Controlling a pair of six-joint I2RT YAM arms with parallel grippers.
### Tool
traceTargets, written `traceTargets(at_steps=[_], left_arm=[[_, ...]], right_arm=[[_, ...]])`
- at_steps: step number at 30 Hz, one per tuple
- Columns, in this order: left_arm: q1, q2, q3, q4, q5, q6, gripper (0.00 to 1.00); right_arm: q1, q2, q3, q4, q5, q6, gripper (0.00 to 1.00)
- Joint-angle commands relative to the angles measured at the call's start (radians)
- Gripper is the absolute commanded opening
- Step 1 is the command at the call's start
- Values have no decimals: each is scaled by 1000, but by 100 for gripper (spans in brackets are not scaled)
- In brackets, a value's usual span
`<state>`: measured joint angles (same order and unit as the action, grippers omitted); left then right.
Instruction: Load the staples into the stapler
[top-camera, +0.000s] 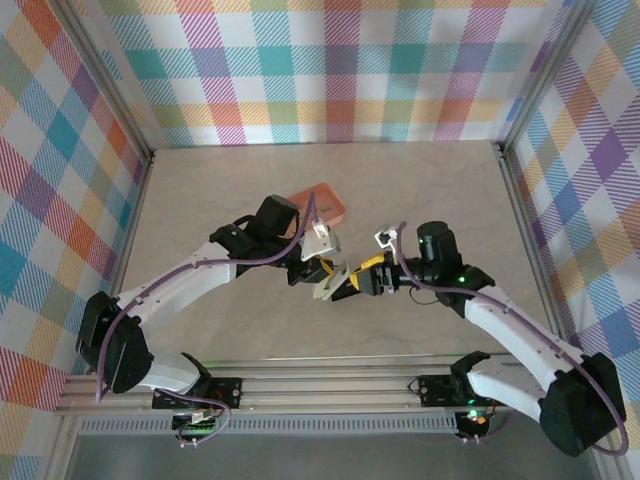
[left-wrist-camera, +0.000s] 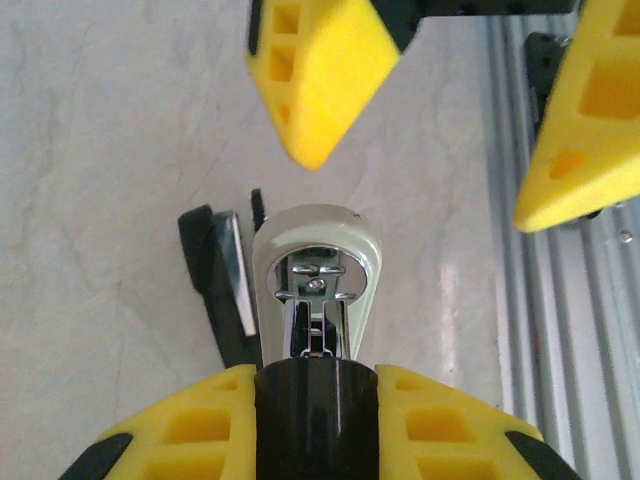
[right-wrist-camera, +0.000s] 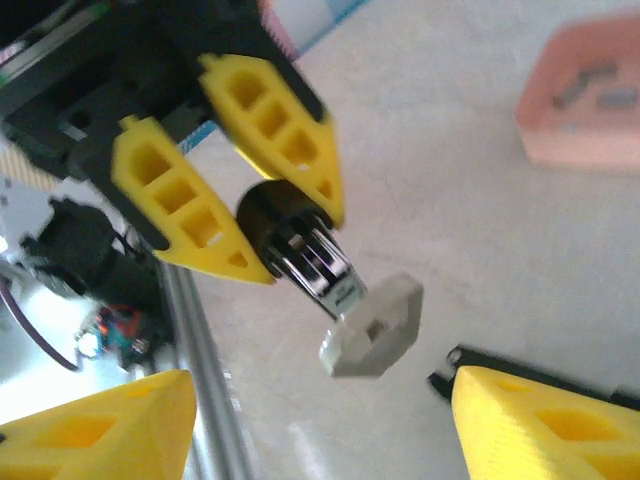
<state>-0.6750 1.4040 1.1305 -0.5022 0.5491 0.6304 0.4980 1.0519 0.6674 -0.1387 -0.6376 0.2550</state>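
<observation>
The staples (right-wrist-camera: 585, 88) lie as a few blurred grey strips inside the salmon tray (right-wrist-camera: 570, 140), at the upper right of the right wrist view. From above, the tray (top-camera: 322, 203) rests on the table (top-camera: 200, 200) just beyond the left arm's wrist, but its contents are too small to make out there.

The stapler (right-wrist-camera: 375, 325) is up off the table, well apart from the tray. The left end effector (right-wrist-camera: 290, 240) is clamped on its dark rear part, and its cream head points out past the yellow fingers. The left wrist view looks along the stapler (left-wrist-camera: 315, 240) end-on, with the cream cap opened over a chrome channel, a detail the overhead view does not give. The left end effector (left-wrist-camera: 315, 390) grips it at the bottom edge of that view.

The right end effector (right-wrist-camera: 315, 395) has its fingers spread wide with nothing between them, close in front of the stapler's head. From above, the left end effector (top-camera: 312, 272) and the right end effector (top-camera: 352, 285) meet nose to nose over the middle of the table, with the stapler (top-camera: 328, 288) between them.
</observation>
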Motion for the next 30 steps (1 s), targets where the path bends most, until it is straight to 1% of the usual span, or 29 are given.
traceTargets(at_steps=[1, 4, 6, 10, 12, 15, 17, 18, 20, 22, 25, 27, 30], left_arm=[[6, -25, 52, 16, 3, 31, 0], [5, -23, 54, 13, 6, 35, 0], [5, -25, 54, 11, 5, 37, 0], [3, -32, 55, 7, 10, 44, 0], [3, -34, 57, 0, 14, 51, 0], [2, -40, 54, -3, 28, 63, 0], [1, -46, 51, 1, 45, 62, 0], [2, -49, 51, 1, 50, 60, 0], [3, -57, 55, 0, 55, 50, 0], [14, -72, 55, 9, 69, 33, 0], [50, -97, 54, 41, 131, -13, 0], [73, -116, 50, 67, 173, -47, 0], [90, -138, 53, 104, 205, -81, 0]], right_arm=[[17, 66, 50, -50, -12, 257, 64], [28, 120, 61, -3, -45, 324, 62], [36, 140, 71, 21, -47, 339, 61], [36, 158, 91, 10, 6, 347, 51], [36, 168, 91, 19, 26, 358, 49], [36, 199, 93, 21, 57, 379, 42], [36, 223, 98, 23, 58, 385, 38], [37, 237, 105, 4, 78, 387, 37], [29, 261, 113, -52, 139, 389, 36], [-7, 296, 101, -108, 189, 406, 33], [-52, 333, 54, -117, 241, 427, 31], [-53, 345, 40, -119, 281, 436, 30], [-51, 370, 43, -97, 280, 448, 30]])
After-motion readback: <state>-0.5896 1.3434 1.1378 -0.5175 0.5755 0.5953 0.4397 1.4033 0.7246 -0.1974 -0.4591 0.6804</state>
